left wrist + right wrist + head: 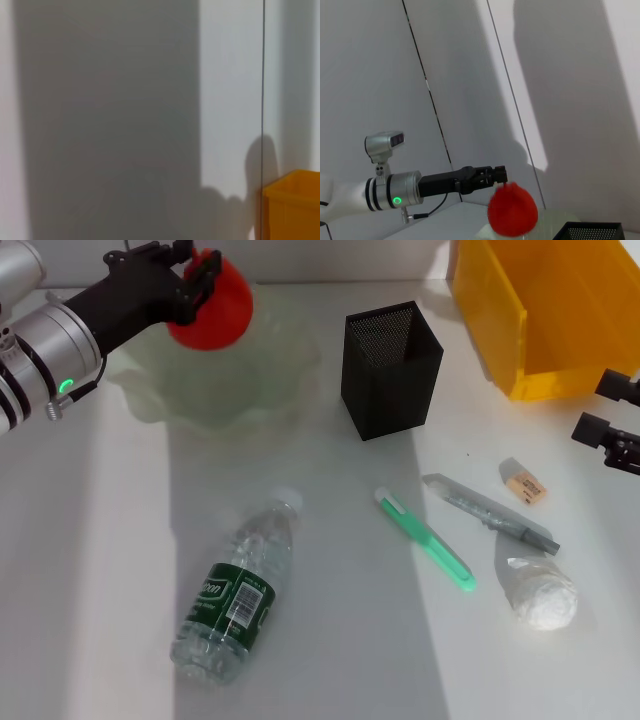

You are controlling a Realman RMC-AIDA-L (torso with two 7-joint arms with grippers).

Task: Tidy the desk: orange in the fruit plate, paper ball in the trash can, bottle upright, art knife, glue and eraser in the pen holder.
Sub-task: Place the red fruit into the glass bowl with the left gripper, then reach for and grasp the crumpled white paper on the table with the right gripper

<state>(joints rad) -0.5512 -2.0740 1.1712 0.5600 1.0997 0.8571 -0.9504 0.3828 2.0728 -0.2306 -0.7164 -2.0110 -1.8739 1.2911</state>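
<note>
My left gripper (200, 282) is opening to release the red-orange orange (215, 308) above the back of the pale green fruit plate (150, 390). The right wrist view shows the same release, with the left gripper (500, 176) over the orange (513, 211). The bottle (235, 590) lies on its side at the front. A green stick (425, 538) and a grey stick (490, 512) lie beside it; I cannot tell which is the art knife or the glue. Near them are the eraser (522, 485) and the paper ball (541, 599). My right gripper (610, 410) is open at the right edge.
The black mesh pen holder (390, 370) stands upright behind the sticks. The yellow trash can (560, 310) sits at the back right, just behind my right gripper, and its corner (292, 205) shows in the left wrist view.
</note>
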